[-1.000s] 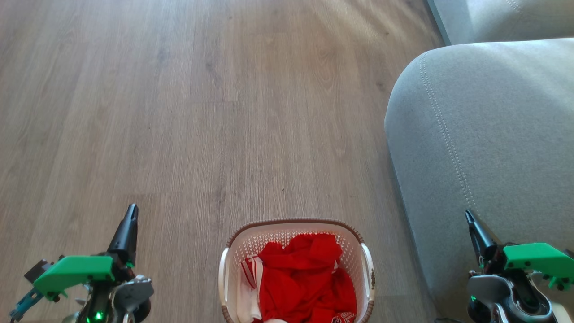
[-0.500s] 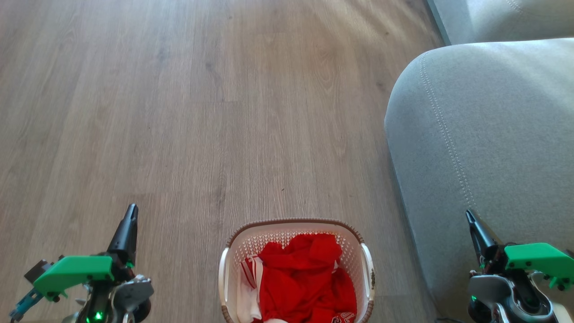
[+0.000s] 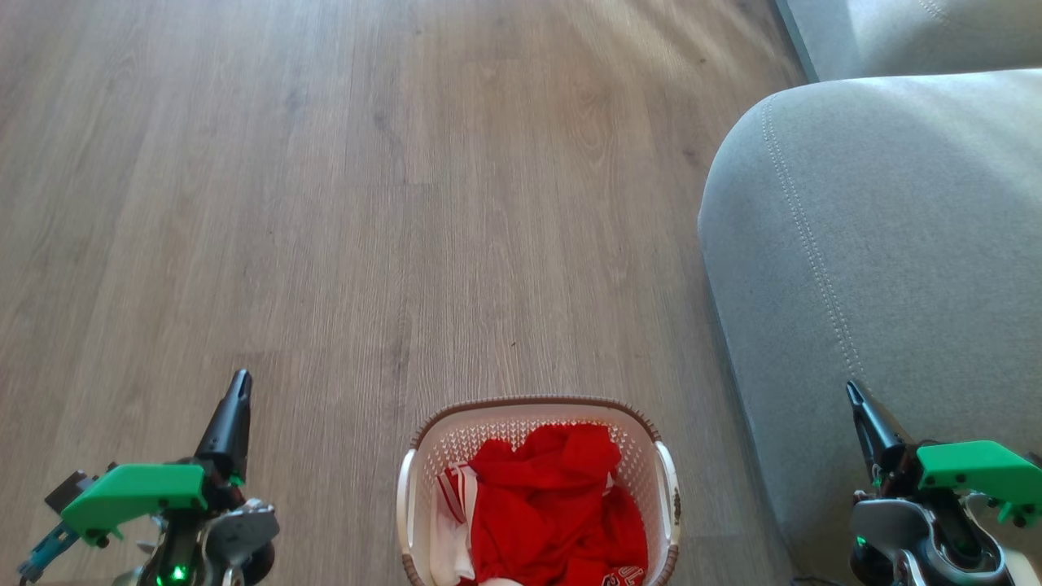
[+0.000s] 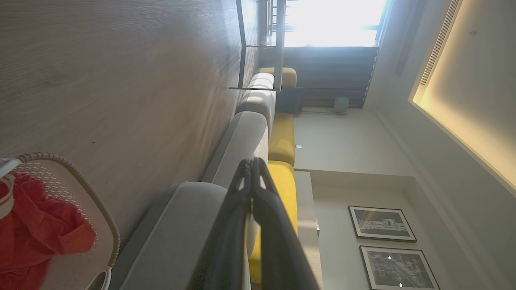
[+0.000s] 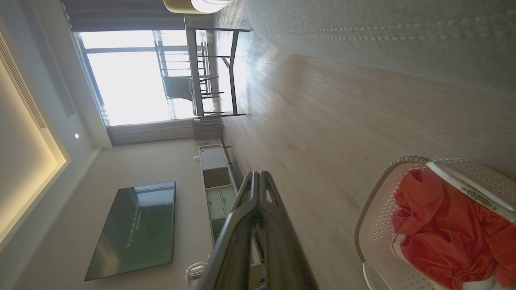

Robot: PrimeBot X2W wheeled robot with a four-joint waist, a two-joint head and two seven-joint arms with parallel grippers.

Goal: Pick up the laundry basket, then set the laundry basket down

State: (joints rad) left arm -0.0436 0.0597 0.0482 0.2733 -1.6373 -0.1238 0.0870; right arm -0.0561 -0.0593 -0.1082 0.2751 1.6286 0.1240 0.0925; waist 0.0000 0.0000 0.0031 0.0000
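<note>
The laundry basket (image 3: 533, 402) stands upright on the wooden floor (image 3: 326, 203) at the bottom centre of the head view. The frame cuts off its near edge. It lies between the 2 grippers and touches neither. Red clothing (image 3: 553, 496) fills most of it, with a strip of white fabric (image 3: 449, 521) at its left. A white side handle (image 3: 403, 505) shows on each of its 2 sides. The grey sofa (image 3: 879, 244) is near the basket's right side, with a strip of floor between them.

Left gripper (image 3: 239, 381): located at the lower left, over the floor, well apart from the basket. In the left wrist view its 2 dark fingers (image 4: 234, 225) meet at the tips with nothing between them, so the claw is closed and empty.

Right gripper (image 3: 851, 392): located at the lower right, in front of the sofa, well apart from the basket. In the right wrist view its 2 fingers meet at the tips, so this claw is also closed and empty.
</note>
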